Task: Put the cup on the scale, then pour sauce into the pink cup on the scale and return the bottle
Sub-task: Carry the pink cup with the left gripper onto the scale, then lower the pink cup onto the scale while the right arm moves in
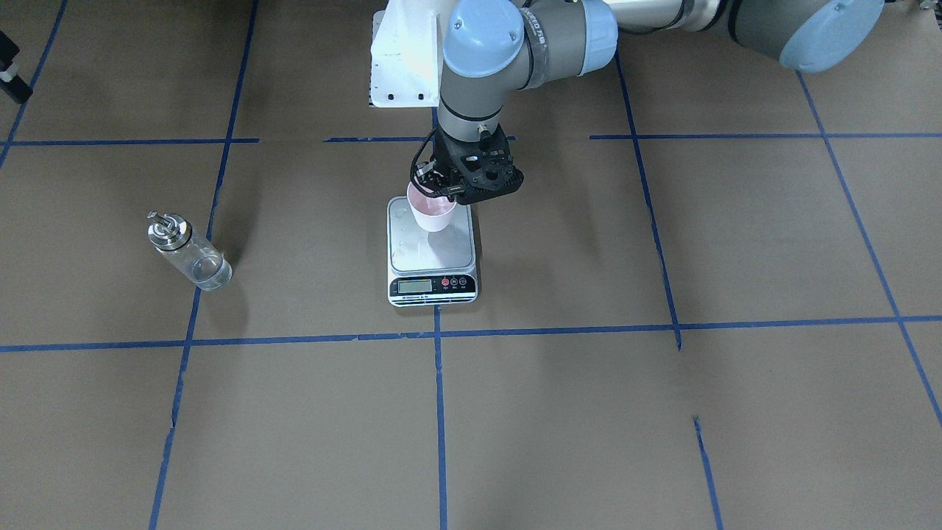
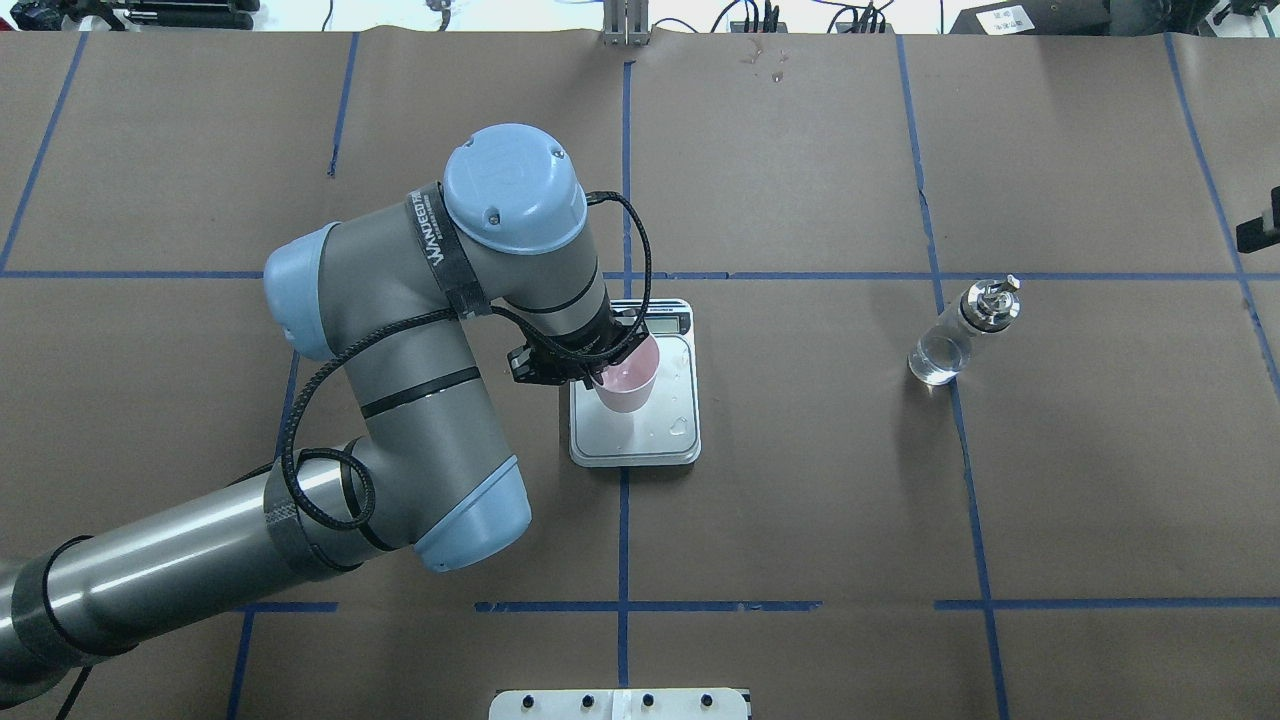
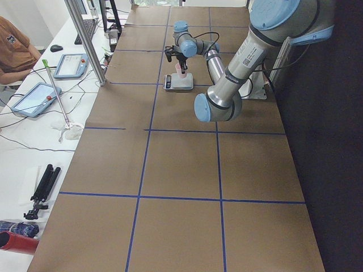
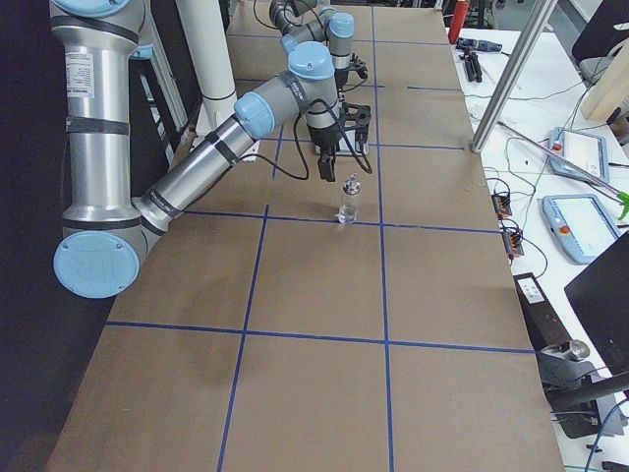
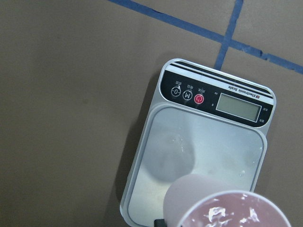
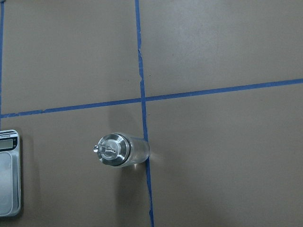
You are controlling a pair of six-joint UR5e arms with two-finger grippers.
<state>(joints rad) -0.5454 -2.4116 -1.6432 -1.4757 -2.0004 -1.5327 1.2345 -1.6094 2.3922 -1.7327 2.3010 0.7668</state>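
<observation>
My left gripper (image 1: 439, 190) (image 2: 605, 372) is shut on the rim of the pale pink cup (image 1: 433, 212) (image 2: 628, 385). It holds the cup a little above the far half of the scale's steel platform (image 1: 434, 254) (image 2: 640, 440). In the left wrist view the cup (image 5: 203, 198) hangs over the scale (image 5: 218, 142), and its shadow lies on the platform. The glass bottle (image 1: 188, 250) (image 2: 958, 335) (image 6: 123, 150) stands upright on the table, off to the robot's right. My right gripper (image 4: 337, 149) hovers high near the bottle, only its edge showing in the overhead view; it is open.
A few water drops (image 2: 680, 428) lie on the platform. Blue tape lines cross the brown table cover. The robot's white base (image 1: 401, 59) is behind the scale. A side bench with tablets (image 3: 39, 96) and cables runs along the far edge.
</observation>
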